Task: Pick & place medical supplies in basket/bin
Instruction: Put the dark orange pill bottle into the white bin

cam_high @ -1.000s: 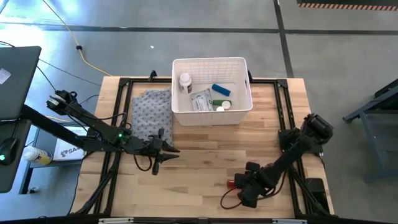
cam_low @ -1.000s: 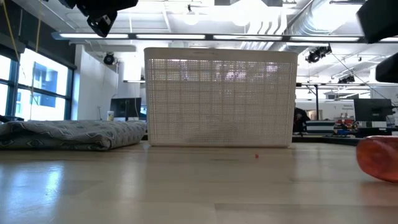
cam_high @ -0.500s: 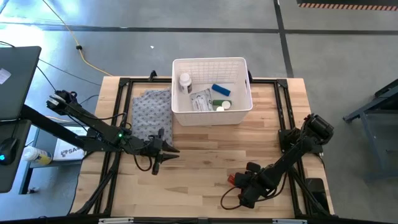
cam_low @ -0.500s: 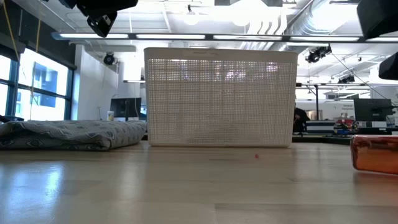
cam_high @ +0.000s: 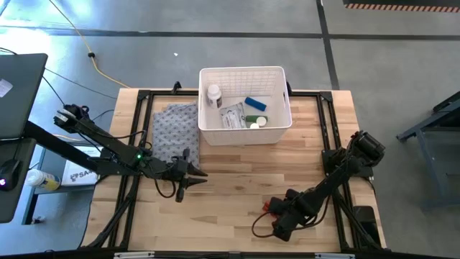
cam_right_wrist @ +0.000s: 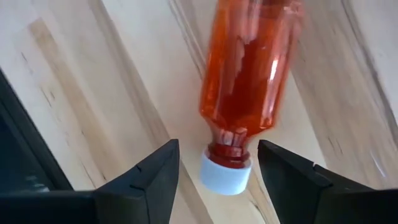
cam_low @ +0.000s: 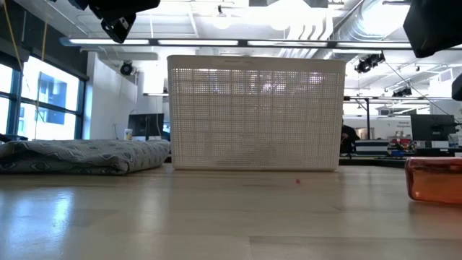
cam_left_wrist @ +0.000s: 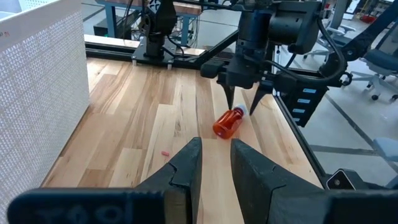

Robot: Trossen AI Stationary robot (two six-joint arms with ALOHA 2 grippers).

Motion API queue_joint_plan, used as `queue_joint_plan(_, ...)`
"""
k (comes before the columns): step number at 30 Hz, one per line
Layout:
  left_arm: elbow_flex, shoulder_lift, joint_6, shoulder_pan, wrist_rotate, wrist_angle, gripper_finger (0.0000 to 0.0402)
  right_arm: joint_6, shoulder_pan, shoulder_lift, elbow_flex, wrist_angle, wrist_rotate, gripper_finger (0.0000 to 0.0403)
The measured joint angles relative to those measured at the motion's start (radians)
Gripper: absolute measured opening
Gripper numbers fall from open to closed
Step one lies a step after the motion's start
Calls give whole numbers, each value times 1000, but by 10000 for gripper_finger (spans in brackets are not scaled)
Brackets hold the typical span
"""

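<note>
The right gripper hangs open over the red bottle, at five o'clock from the basket.

right pincer opened (wider), bottle released

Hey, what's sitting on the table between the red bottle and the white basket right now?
Nothing but bare wood, apart from a tiny red speck in the low view. The high view shows the same stretch between the red bottle and white basket.
</note>
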Motion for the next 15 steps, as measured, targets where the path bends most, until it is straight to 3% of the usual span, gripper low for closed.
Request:
queue_joint_plan(10, 0, 0, -3, 0, 9, -5, 117, 15, 10, 93, 5, 3, -77, 208)
queue_joint_plan(15, 0, 0, -3, 0, 10, -8, 117, -6, 14, 90, 4, -10, -67, 208)
